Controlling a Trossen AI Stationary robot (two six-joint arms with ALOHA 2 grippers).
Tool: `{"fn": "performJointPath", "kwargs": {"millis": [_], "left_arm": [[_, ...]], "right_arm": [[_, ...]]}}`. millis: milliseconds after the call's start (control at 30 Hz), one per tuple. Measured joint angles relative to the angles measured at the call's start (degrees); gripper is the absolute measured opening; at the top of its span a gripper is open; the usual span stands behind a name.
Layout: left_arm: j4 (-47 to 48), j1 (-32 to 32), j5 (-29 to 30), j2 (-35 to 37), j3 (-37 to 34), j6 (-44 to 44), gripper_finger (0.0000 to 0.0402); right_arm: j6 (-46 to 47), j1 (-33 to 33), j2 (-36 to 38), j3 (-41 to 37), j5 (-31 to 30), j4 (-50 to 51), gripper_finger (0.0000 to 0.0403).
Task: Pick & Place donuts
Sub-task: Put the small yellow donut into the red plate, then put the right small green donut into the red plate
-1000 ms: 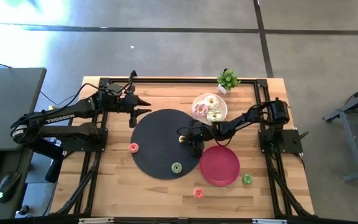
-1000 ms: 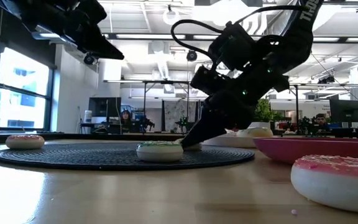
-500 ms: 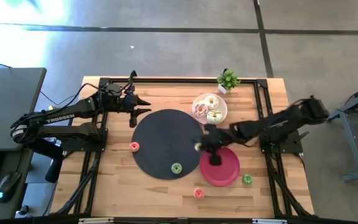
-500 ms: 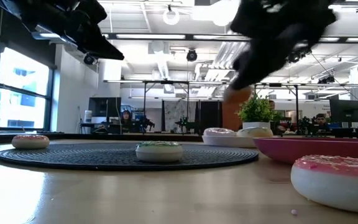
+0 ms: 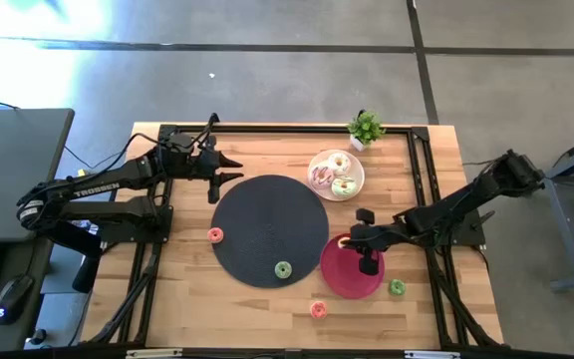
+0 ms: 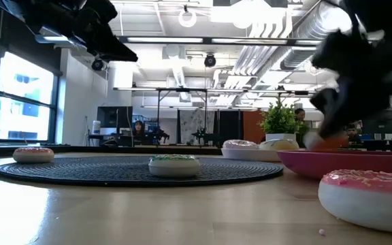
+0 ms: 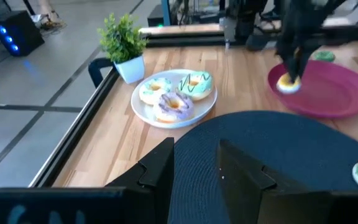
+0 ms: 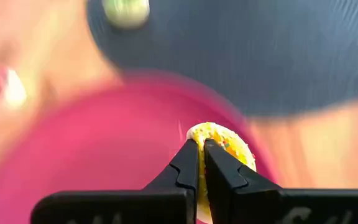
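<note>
My right gripper (image 5: 369, 264) hangs over the red plate (image 5: 339, 284), shut on a tiny yellow sprinkled donut (image 8: 222, 144). The left wrist view shows that donut (image 7: 288, 83) low over the plate (image 7: 334, 99). Three larger donuts lie on the white plate (image 5: 319, 160). A green donut (image 5: 283, 268) lies on the black mat (image 5: 267, 214). A pink one (image 5: 214, 235) lies on the mat's left edge; a pink-red one (image 5: 318, 309) and a green one (image 5: 396, 287) lie on the wood. My left gripper (image 5: 232, 170) waits open above the mat's far left edge. My right gripper pinches the yellow donut by its rim (image 8: 194, 134) between its two fingertips (image 8: 188, 163), coming from above and pointing down. The donut hangs below the fingers just over the red plate; whether it touches the plate, I cannot tell.
A small potted plant (image 5: 366, 128) stands at the far edge beside the white plate. Black frame rails (image 5: 422, 179) run along the table's sides. In the low view a pink-sprinkled donut (image 6: 369, 194) sits close in front, near the table's near edge.
My right gripper has lifted the yellow donut off the black mat's right edge, swung it toward the table's right and near side, and lowered it over the red plate. It has stayed shut on the donut throughout.
</note>
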State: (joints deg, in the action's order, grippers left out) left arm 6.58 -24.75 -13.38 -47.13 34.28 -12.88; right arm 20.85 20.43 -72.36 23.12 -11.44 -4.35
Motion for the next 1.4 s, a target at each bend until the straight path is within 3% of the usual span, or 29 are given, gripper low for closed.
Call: {"fn": "performJointPath", "kwargs": {"millis": [733,933,1100,1267,1400], "left_arm": [[-0.6,0.0,-1.0,0.0,0.0,-0.2,0.0113],[-0.5,0.0,-1.0,0.0,0.0,-0.2,0.0113],[-0.5,0.0,-0.9,0.0,0.0,-0.1,0.0113],[-0.5,0.0,-0.9,0.0,0.0,0.5,0.0113],[-0.5,0.0,-0.9,0.0,0.0,1.4,0.0113]], "right_arm": [[2.3,-0.2,0.0,-1.9,0.9,-2.0,0.0081],[1.5,-0.2,0.0,1.1,3.6,-0.8,0.0103],[5.1,-0.2,0.0,8.8,8.3,11.9,0.0113],[16.4,1.0,0.0,18.5,16.0,34.9,0.0120],[27.0,4.4,0.0,23.5,21.3,46.1,0.0120]]}}
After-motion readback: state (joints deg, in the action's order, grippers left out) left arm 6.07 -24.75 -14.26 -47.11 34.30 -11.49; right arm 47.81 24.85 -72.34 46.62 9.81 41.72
